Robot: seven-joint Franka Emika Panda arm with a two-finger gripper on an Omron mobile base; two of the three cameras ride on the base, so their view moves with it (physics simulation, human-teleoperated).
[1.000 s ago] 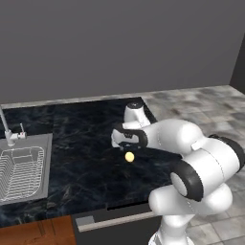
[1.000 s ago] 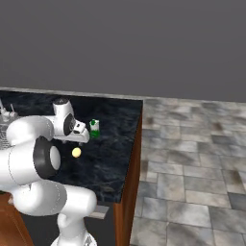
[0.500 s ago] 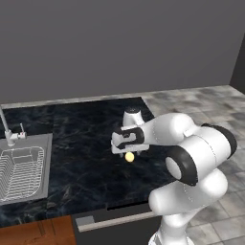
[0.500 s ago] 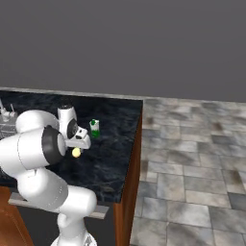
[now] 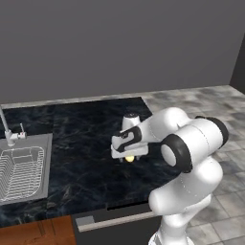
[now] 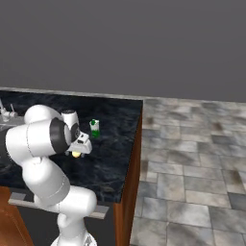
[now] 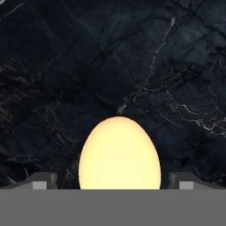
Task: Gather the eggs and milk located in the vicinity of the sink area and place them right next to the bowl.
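Note:
A pale yellow egg [image 7: 119,156] lies on the black marble counter [image 5: 81,158]. My gripper [image 7: 112,181] is open and straddles it. One dark fingertip [image 7: 44,180] stands on each side of the egg with a gap, neither touching it. From the left base view the hand [image 5: 125,146] hangs low over the egg [image 5: 129,158]. The right base view shows the same egg [image 6: 76,154] under the hand. The milk [image 6: 94,128], a green carton with a white top, stands upright just behind it. The sink [image 5: 24,172] lies far to the left. The bowl is out of view.
A thin faucet [image 5: 7,127] rises behind the sink, and a wire rack [image 5: 19,177] sits in the basin. The counter ends at a right edge [image 6: 139,129], with tiled floor [image 6: 192,158] beyond. A wooden cabinet front [image 5: 38,232] runs below the counter.
The arm's elbow has swung further over the counter and the hand has sunk a little around the egg. Egg and carton have stayed in place, and the jaws have stayed wide.

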